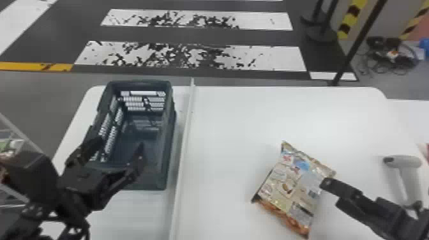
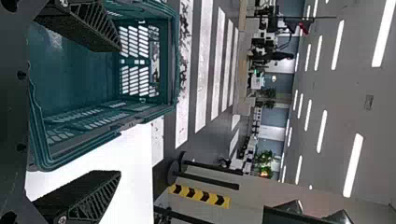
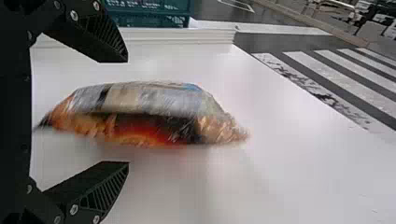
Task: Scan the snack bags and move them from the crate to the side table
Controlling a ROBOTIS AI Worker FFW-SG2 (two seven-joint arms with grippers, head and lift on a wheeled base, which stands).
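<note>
My left gripper is open over the near part of the dark green crate, in which no bag is visible. In the left wrist view, the left gripper has its fingers wide apart beside the crate. One snack bag lies flat on the white table, right of the divider. My right gripper is at the bag's right edge. In the right wrist view the right gripper is open, with the bag between and beyond its fingers. A scanner rests on the table at far right.
A raised white divider runs along the table between crate and bag. A metal-framed rack stands at the left edge. Floor posts and cables are beyond the table at the back right.
</note>
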